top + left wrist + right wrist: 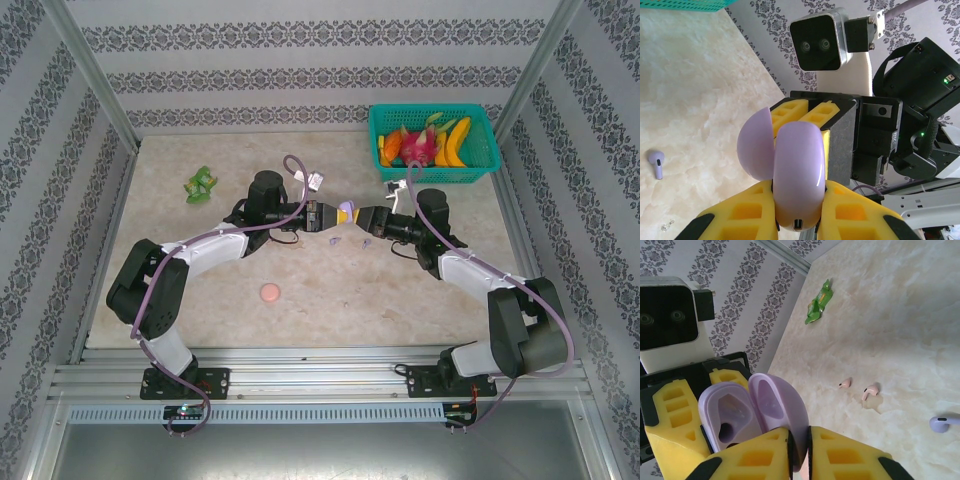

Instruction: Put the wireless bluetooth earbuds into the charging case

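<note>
Marble-look desk (300,320) inside a wallpapered enclosure. Both arms reach inward with forearms low, and their wrists face each other at centre frame, so the lilac charging case (345,212) hangs between them, clear of the desk. The left hand (320,215) is clenched on the case base, presumably to steady it. The right hand (372,219) pinches the lid edge, apparently to keep it hinged open. The wells look empty. No bud is loaded yet: the lilac earbud (945,423) lies at lower right of the right wrist view, with two pink earbuds (870,391) near it, at mid-right.
</note>
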